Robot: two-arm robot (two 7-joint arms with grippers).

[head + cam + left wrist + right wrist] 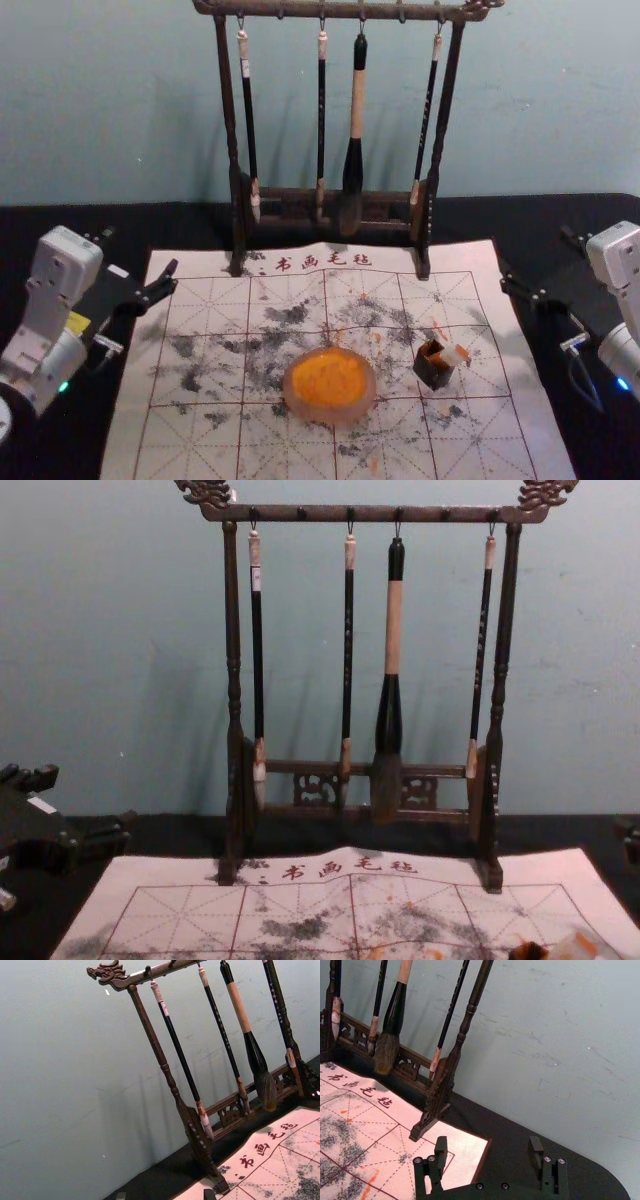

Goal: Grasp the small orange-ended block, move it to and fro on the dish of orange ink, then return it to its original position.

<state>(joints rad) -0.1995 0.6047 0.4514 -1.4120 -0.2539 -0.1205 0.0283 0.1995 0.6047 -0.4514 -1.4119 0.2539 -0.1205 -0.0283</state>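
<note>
In the head view, my left gripper (140, 251) hangs open over the left edge of the mat, well away from the dish. My right gripper (537, 258), also open, is beyond the mat's right edge. Wrist views show the left gripper (165, 1194) and right gripper (488, 1145) with nothing between their fingers. A round dish (298, 401) of orange ink (329, 377) lies on the mat. To its right, the small pale, orange-ended block (453, 356) leans in a dark square holder (434, 371). The block's lower part is hidden.
The ink-stained paper mat (200, 300) with red grid lines lies on a black table (130, 222). Behind the dish and holder stands a dark wooden rack (234, 680) with several hanging brushes, including a thick one (390, 705).
</note>
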